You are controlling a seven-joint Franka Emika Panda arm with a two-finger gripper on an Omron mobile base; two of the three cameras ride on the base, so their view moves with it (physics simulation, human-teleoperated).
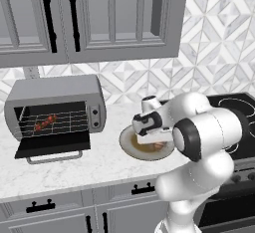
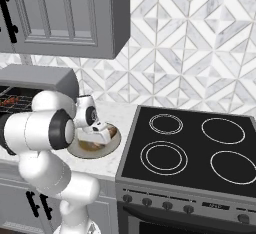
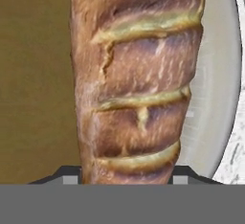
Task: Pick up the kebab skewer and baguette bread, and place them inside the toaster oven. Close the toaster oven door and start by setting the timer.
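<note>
End effector [image 1: 155,142] low over the plate [image 1: 130,146], right of the toaster oven [image 1: 55,108].
Its fingertips [image 3: 70,179] stand on both sides of the baguette bread [image 3: 139,79]; whether they clench it I cannot tell. The kebab skewer [image 1: 45,123] lies on the oven rack, the toaster oven door [image 1: 52,145] is down.

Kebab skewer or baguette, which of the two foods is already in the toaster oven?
The kebab skewer: it lies on the wire rack inside the toaster oven, whose door hangs open. The baguette is on the round plate, right under the gripper.

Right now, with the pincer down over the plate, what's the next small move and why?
Probably close the pincer on the baguette bread: its tips flank the loaf on the plate, while the kebab skewer already lies in the open toaster oven.
</note>
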